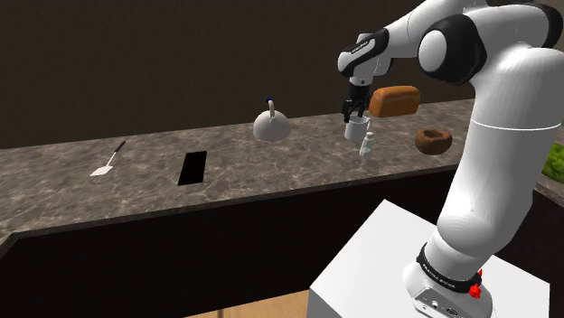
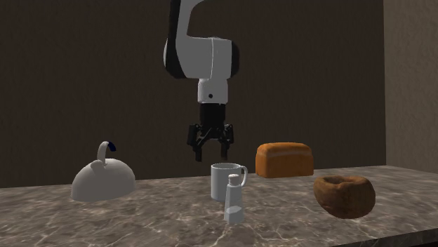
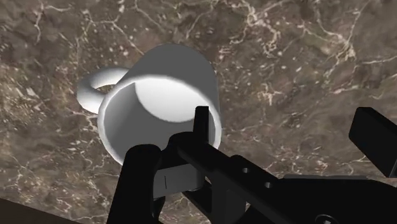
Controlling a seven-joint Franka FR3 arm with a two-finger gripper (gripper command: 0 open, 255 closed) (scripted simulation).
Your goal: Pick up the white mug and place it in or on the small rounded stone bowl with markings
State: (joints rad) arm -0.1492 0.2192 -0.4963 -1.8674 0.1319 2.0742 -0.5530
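A white mug point(image 2: 226, 181) stands upright on the dark marbled counter point(image 2: 154, 217), its handle toward the second exterior view's right. My black gripper point(image 2: 210, 149) hangs open just above the mug's rim, touching nothing. In the wrist view the mug point(image 3: 159, 95) lies ahead of the left finger point(image 3: 141, 170), its mouth facing the camera, and my gripper point(image 3: 257, 149) holds nothing. A brown, rough, rounded bowl point(image 2: 344, 194) sits on the counter to the mug's right in the second exterior view. In the shoulder view the gripper point(image 1: 355, 112) is over the mug point(image 1: 354, 129), with the bowl point(image 1: 434, 140) to its right.
A small white shaker point(image 2: 234, 200) stands close in front of the mug. A loaf of bread point(image 2: 284, 159) lies behind the bowl. A white kettle point(image 1: 270, 124) sits to the shoulder view's left, then a flat black rectangular object point(image 1: 192, 168) and a spatula point(image 1: 108, 161).
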